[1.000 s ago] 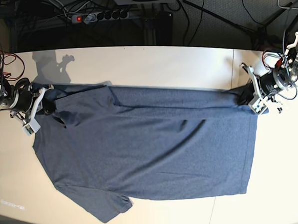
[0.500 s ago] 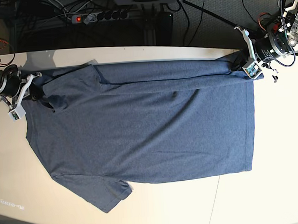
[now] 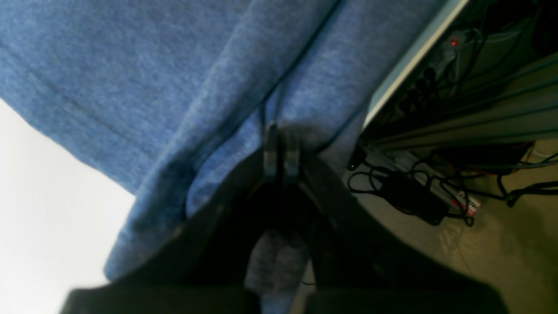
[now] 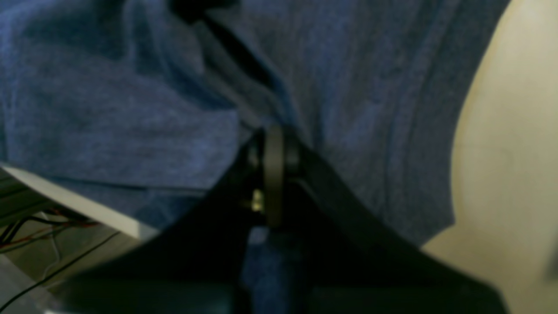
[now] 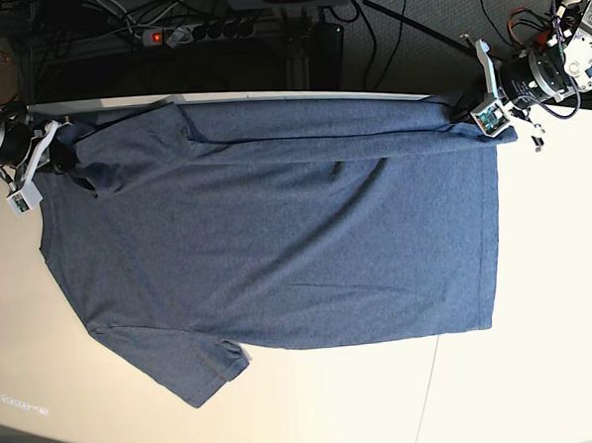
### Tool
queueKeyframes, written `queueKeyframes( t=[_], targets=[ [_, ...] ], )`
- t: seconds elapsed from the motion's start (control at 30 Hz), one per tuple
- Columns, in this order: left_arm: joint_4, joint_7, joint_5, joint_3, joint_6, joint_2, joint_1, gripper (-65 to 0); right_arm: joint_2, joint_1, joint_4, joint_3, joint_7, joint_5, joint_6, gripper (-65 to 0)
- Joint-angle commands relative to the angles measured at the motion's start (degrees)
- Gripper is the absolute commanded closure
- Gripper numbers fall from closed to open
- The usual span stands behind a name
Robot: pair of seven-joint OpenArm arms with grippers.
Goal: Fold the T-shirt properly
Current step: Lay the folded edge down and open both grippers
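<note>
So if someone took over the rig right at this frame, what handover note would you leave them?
Left gripper: shut on the T-shirt at its far hem corner, by the table's back edge.
Right gripper: shut on the shirt at the far shoulder end.
Shirt: spread plain side up across the table, far edge stretched between the two grippers along the back edge; the far sleeve lies folded onto the body, the near sleeve lies flat and out.
Done: shirt laid out and taut, far side folded over.
Left: the remaining folds of the body and the near sleeve; both grips not yet released.
</note>
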Motion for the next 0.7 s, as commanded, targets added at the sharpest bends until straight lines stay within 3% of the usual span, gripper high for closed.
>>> queueKeyframes(
  t=[0.0, 0.13, 0.37, 0.53, 0.67],
  targets=[
    [0.3, 1.5, 0.7, -1.1, -1.2, -1.0, 0.2, 0.0, 1.4, -0.3, 0.0, 0.7, -1.7, -1.9, 2.1, 0.0],
    [0.5, 1.5, -2.6, -5.4, -1.2, -1.0, 0.2, 0.0, 1.4, -0.3, 0.0, 0.7, -1.7, -1.9, 2.1, 0.0],
    [4.5, 1.5, -12.1, -17.9, -2.2, -1.0, 0.0, -24.3, 1.4, -0.3, 0.0, 0.7, -1.7, -1.9, 2.1, 0.0],
    [5.0, 1.7, -20.5, -22.1, -2.3, -1.0, -4.7, -33.1, 1.4, -0.3, -0.1, 0.7, -1.7, -2.3, 2.1, 0.0],
    [2.8, 2.0, -22.7, -22.0, -1.5, -0.9, -9.8, -33.6, 1.2, -0.3, 0.0, 0.7, -1.7, -3.6, 2.1, 0.0]
  ],
)
